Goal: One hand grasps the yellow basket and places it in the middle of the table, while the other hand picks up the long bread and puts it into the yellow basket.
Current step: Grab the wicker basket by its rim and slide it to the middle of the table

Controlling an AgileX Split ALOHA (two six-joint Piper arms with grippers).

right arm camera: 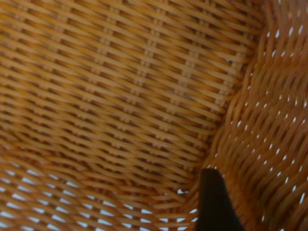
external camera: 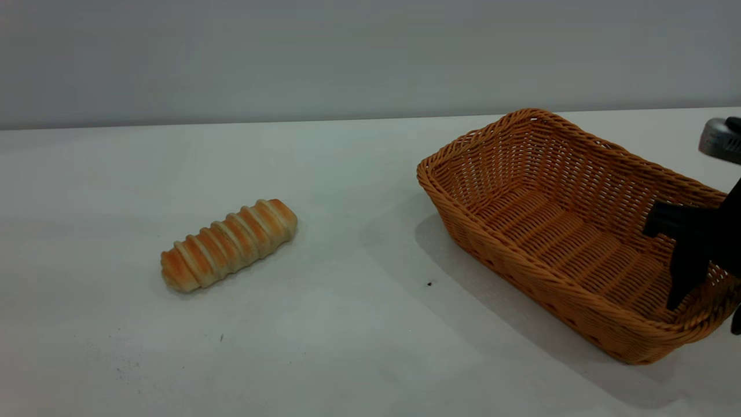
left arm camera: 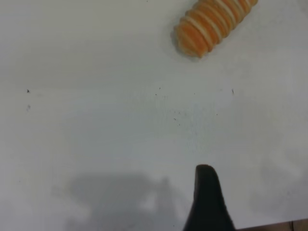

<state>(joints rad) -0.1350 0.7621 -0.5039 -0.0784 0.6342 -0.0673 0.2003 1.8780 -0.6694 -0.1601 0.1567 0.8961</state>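
One claw, the right claw, straddled the yellow basket's right rim, fingers apart; it should clamp firmly before dragging. Left claw open, near the long bread at the surface's left.

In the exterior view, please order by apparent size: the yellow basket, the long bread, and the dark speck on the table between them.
1. the yellow basket, by far the largest.
2. the long bread, much smaller.
3. the dark speck, tiny.
No ranking is uncertain.

One yellow basket, one long bread, one table.
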